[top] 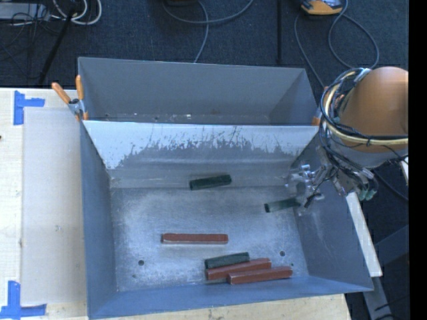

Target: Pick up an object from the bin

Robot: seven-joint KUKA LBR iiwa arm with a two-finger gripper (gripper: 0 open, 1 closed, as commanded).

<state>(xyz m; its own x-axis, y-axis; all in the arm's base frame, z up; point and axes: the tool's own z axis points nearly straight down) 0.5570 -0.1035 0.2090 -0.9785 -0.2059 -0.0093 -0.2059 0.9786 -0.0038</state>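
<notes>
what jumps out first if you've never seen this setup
The arm with its orange cover looms at the right rim of the bin, its wrist low by a small dark bar on the floor's right side. Next comes the heap of one dark and two brown bars at the front, and a lone brown bar mid-floor.

Scuffed matt metal bin (pixel 200 92); the reddish-brown bar (pixel 194 239) looks matt, perhaps wood.

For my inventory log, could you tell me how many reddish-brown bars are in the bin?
3 reddish-brown bars. One lies alone mid-floor; the other two lie side by side near the bin's front wall, beside a dark green bar. None seems hidden.
</notes>
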